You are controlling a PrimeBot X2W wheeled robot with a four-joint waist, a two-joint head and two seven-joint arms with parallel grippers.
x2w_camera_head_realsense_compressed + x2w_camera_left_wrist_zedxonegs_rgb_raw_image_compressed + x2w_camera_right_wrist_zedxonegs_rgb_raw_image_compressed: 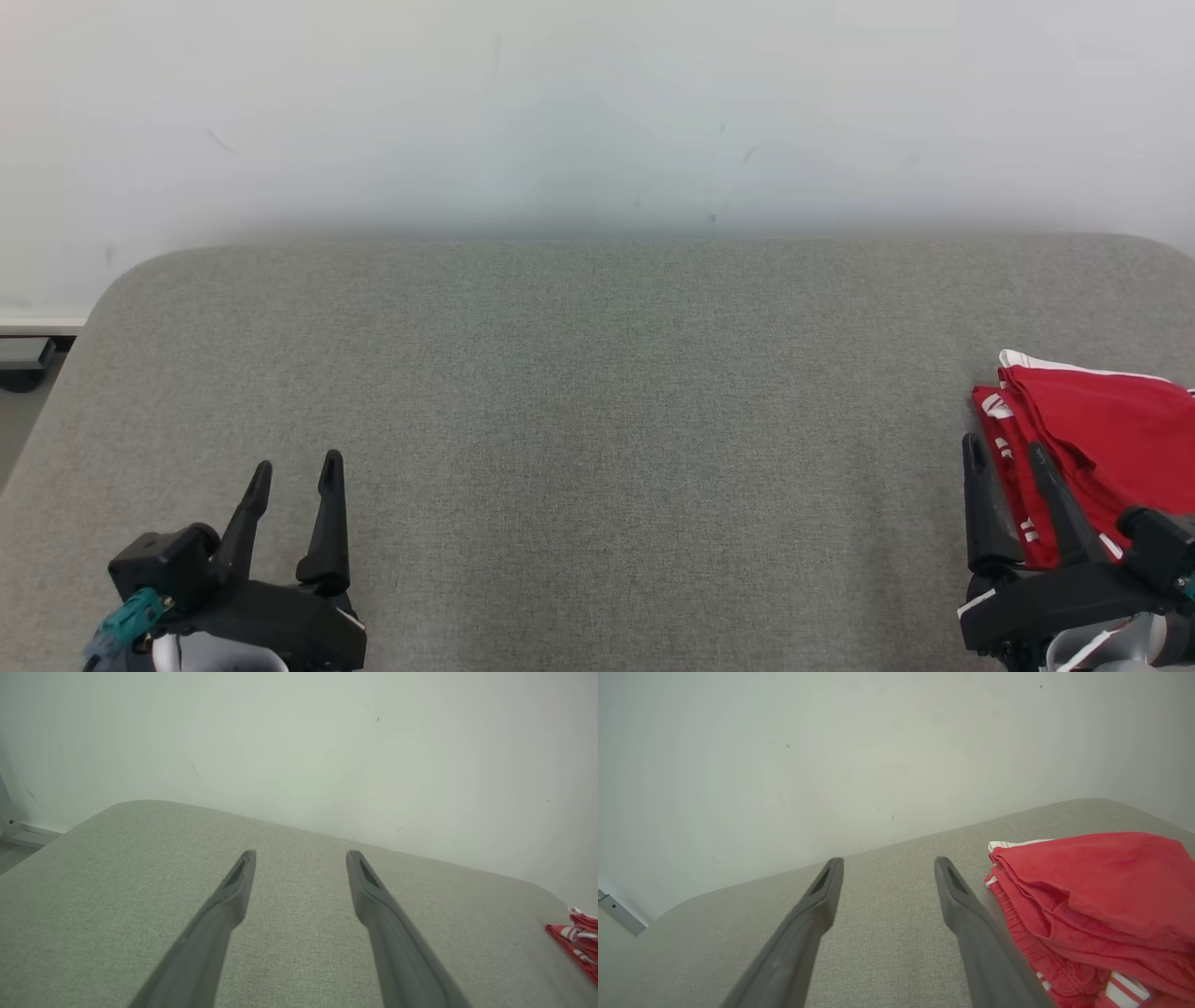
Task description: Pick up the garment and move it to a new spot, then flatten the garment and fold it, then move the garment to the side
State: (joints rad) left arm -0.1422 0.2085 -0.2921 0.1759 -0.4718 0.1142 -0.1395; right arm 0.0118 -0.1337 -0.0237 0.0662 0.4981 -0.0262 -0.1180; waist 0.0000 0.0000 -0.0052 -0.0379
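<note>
A red garment (1102,429) with white stripes lies bunched in folds at the right edge of the grey padded surface (597,392). My right gripper (1006,448) stands open at the lower right, beside the garment's left side, nothing between its fingers. The right wrist view has the garment (1092,900) just to the right of the open gripper (887,865). My left gripper (297,467) is open at the lower left, far from the garment. From the left wrist, the open gripper (301,856) hangs over bare fabric, a corner of the garment (577,938) at the far right.
A white wall (597,112) rises behind the padded surface, whose back corners are rounded. A dark object (23,359) sits on the floor beyond the left edge.
</note>
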